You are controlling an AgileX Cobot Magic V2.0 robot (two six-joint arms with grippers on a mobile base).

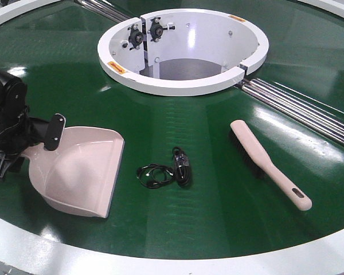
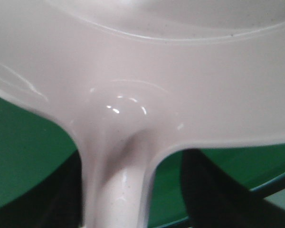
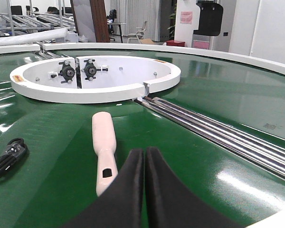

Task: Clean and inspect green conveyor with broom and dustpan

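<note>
Conveyor: the green conveyor (image 1: 218,195) fills the front view, and the white hub (image 1: 178,87) is seen at the top centre.
Rollers: metal rollers (image 1: 301,112) are seen running from the hub's right side toward the right edge.
Dustpan: the dustpan (image 1: 83,172) is laid flat on the belt at the left, its wide mouth turned toward the middle of the belt.
Left gripper: the left gripper (image 1: 26,150) is placed at the dustpan's handle end. In the left wrist view the handle is seen running between the dark fingers (image 2: 213,194). Green belt is shown between the handle and one finger, so the jaws are spread around the handle and not clamped on it.
Broom: the broom (image 1: 269,163) is laid on the belt at the right, well apart from the dustpan, bristles toward the hub and slotted handle toward the outer rim.
Right gripper: the right gripper (image 3: 145,154) is held well above the belt, away from the broom. Its fingers are pressed together and nothing is held between them.
Cable: a black cable (image 1: 166,172) is coiled on the belt between dustpan and broom.
</note>
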